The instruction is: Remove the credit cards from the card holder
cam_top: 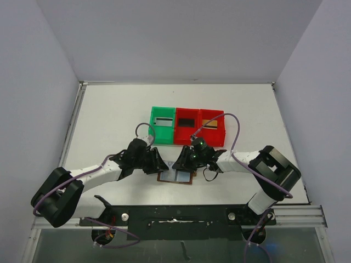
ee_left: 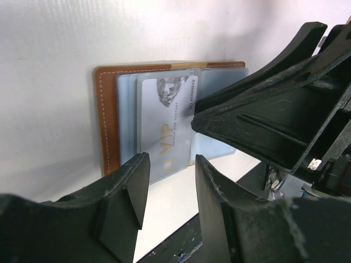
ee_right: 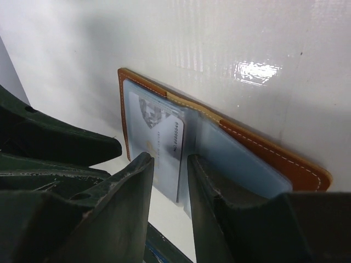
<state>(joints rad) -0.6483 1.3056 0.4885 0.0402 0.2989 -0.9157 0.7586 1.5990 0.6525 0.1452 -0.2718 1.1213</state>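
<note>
Glossy white surface (cam_top: pixel 109 120) between matte pale grey walls (cam_top: pixel 33 82). Stitched brown leather card holder (cam_top: pixel 175 177) lies open at lower centre, with a flat grey credit card (ee_left: pixel 164 126) in its blue-grey pocket. Left hand (ee_left: pixel 171 164) is released. I cannot tell for the right hand (ee_right: pixel 170 161).

"VIP" on the grey card (ee_left: pixel 164 127), its smaller print unreadable

White table (cam_top: pixel 109 120), pretty plain. Sitting right on it: the brown card holder (cam_top: pixel 176 176), lying open and flat near the front edge. Further back there's a green bin (cam_top: pixel 163 136) with two red bins (cam_top: pixel 187 138) lined up touching beside it.
</note>
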